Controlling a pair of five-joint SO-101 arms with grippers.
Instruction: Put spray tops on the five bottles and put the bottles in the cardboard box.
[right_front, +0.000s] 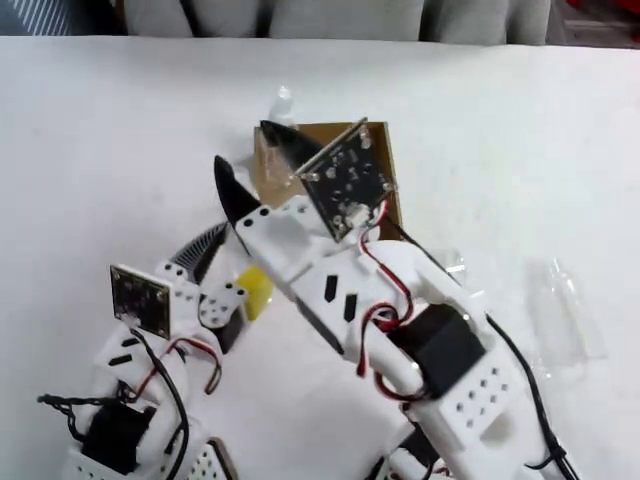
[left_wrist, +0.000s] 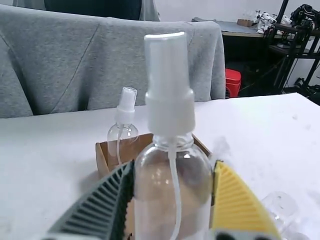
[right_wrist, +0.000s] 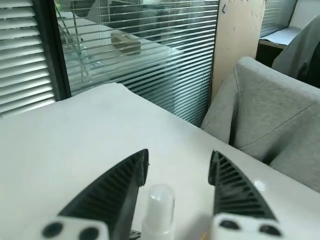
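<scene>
Two clear bottles carry white spray tops. The first bottle (left_wrist: 172, 192) is clamped upright between the grey and yellow fingers of the left claw (left_wrist: 173, 172), its spray top (left_wrist: 167, 85) rising above them. The second bottle (left_wrist: 121, 132) stands beyond that claw at the far corner of the cardboard box (left_wrist: 102, 155); whether it is inside or just behind, I cannot tell. The right claw (right_wrist: 177, 185) hangs with its fingers apart, and a white cap (right_wrist: 159, 202) sits between them, untouched. Well off to its right, a third bottle (right_front: 565, 310) lies on the table (right_front: 120, 130).
</scene>
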